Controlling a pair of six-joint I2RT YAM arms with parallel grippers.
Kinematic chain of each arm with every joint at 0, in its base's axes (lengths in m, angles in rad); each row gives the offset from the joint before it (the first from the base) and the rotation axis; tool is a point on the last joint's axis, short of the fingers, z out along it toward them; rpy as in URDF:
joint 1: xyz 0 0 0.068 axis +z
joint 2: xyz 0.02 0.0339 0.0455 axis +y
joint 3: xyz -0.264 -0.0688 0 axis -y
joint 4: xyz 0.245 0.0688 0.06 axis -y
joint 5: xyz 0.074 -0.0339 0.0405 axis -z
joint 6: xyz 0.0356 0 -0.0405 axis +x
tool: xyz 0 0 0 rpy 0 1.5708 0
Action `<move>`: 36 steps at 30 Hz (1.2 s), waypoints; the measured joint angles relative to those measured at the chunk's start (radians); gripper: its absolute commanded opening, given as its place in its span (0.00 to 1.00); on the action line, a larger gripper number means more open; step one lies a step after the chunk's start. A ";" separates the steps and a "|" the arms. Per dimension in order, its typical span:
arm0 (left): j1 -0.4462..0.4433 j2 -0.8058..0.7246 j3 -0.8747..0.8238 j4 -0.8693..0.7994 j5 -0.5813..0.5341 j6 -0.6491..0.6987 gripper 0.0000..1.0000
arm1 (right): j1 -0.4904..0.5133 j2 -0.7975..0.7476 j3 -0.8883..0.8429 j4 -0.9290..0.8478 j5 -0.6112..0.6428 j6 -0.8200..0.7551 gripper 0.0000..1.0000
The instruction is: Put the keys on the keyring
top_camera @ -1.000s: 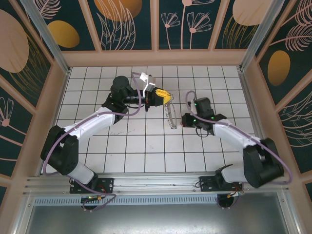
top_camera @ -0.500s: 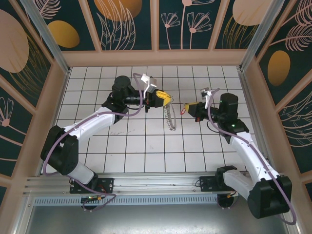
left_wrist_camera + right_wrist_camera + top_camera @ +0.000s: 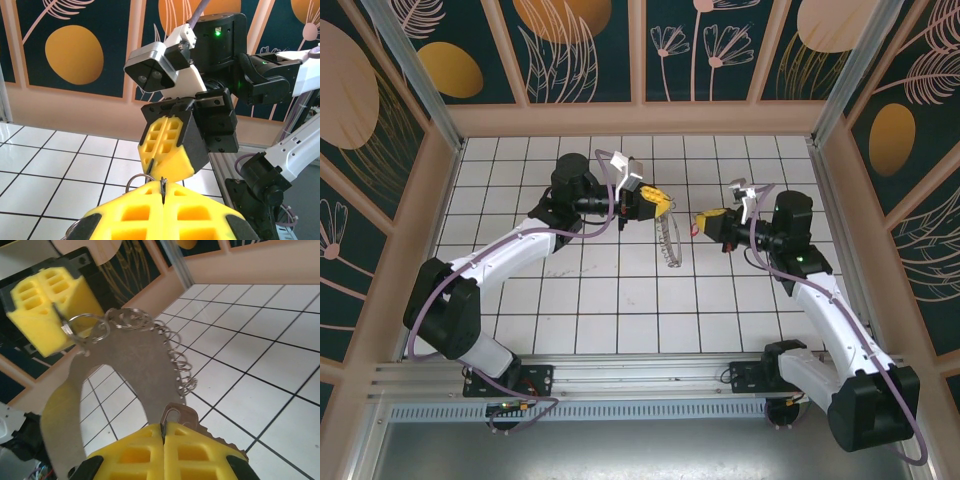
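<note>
My left gripper [image 3: 660,203] is raised over the middle of the table, shut on the wire keyring [image 3: 84,315]. A flat grey metal tag [image 3: 125,370] and a chain of small rings [image 3: 668,240] hang from the keyring. In the left wrist view the left gripper [image 3: 163,187] pinches the thin wire, and part of the keyring [image 3: 136,176] loops out to the left. My right gripper [image 3: 701,221] points at it from the right, shut on one key [image 3: 182,416]. The key's slotted head sticks out past the yellow pads [image 3: 210,455]. The two grippers' tips are a short way apart.
The white tiled table [image 3: 620,290] is walled by a wooden frame with dark floral panels [image 3: 640,60]. An aluminium rail [image 3: 620,375] runs along the near edge by both arm bases.
The right arm has lifted off the table and swung round, its gripper now pointing left at the left gripper. The left gripper and the hanging chain have barely moved.
</note>
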State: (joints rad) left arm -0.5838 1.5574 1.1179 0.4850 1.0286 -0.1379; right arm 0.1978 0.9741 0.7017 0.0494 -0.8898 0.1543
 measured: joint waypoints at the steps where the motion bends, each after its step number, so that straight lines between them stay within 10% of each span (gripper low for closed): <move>1: 0.000 0.000 0.001 0.000 0.001 0.000 0.00 | 0.000 0.001 -0.006 0.000 0.013 0.007 0.00; 18: 0.000 -0.004 0.002 0.005 0.004 -0.016 0.00 | 0.234 0.270 -0.079 -0.276 0.644 0.119 0.00; 30: 0.000 -0.046 -0.011 0.013 0.003 -0.024 0.00 | 0.280 0.460 -0.035 -0.262 0.740 0.151 0.00; 36: 0.000 -0.048 -0.020 0.015 0.003 -0.032 0.00 | 0.289 0.502 -0.026 -0.245 0.739 0.185 0.40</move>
State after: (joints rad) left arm -0.5838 1.5097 1.0977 0.4999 1.0321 -0.1696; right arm 0.4866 1.4757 0.6762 -0.1951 -0.1505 0.3389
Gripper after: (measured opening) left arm 0.059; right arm 0.315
